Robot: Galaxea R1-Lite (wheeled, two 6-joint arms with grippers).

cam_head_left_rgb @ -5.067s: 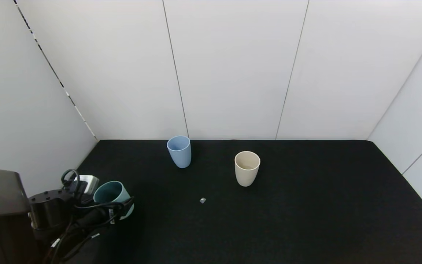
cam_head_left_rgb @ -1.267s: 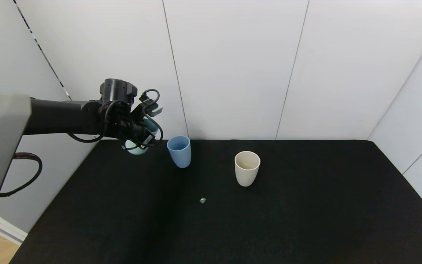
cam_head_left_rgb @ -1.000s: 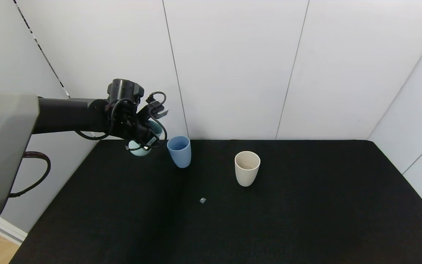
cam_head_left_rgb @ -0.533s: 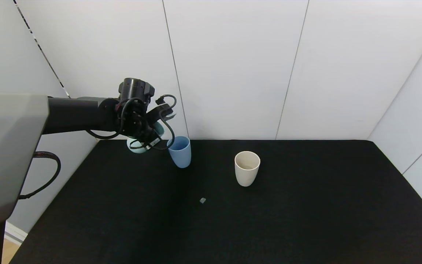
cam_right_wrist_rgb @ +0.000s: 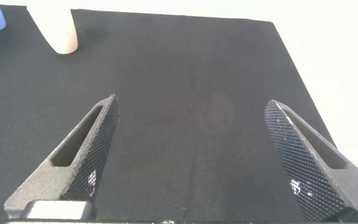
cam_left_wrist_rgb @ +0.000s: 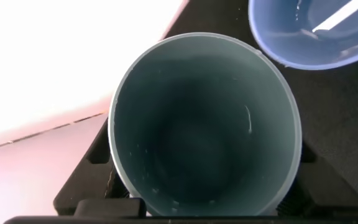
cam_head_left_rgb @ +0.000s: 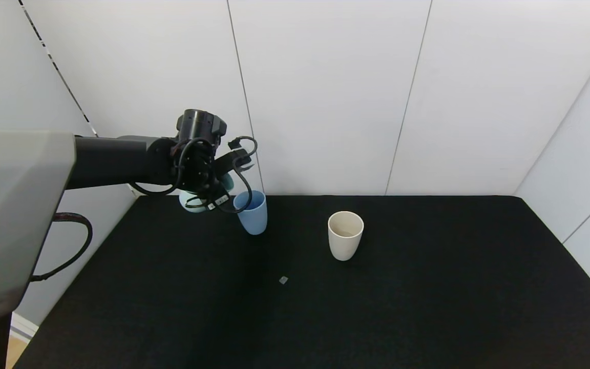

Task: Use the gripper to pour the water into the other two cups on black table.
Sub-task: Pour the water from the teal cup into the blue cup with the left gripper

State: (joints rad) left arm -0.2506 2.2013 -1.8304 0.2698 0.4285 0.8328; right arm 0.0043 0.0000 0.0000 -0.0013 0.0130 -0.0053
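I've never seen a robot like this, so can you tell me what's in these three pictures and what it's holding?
It is a robot with two arms. The big picture comes from a camera on its head. The other two come from cameras on its wrists. Its left gripper holds a green cup in the air, close beside a blue cup. A cream cup stands farther along the black table, with a tiny grey bit in front. The right gripper waits with its fingers spread wide, holding nothing.

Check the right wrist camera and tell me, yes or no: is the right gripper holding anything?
No: the right gripper has its jaws spread wide, with only bare black table between them.
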